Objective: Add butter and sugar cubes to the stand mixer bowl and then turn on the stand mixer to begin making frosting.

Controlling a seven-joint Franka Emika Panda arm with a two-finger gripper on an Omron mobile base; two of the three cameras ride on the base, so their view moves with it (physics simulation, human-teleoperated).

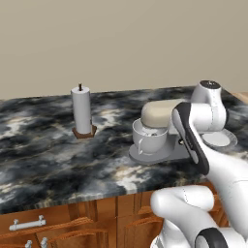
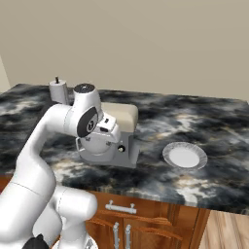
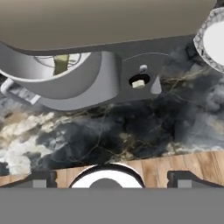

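Gripper hangs beside the stand mixer, jaws spread wide, nothing held, camera facing its small side knob. Butter already sits inside the stand mixer bowl under the head. Switching on looks next.

Dark marbled stone counter gleaming glossy, wooden cabinet fronts shining varnished, stand mixer looking matt plastic, paper-towel roll looking soft white

Even, bright rendered light, soft shadows, no glare; all three views are sharp though coarse.
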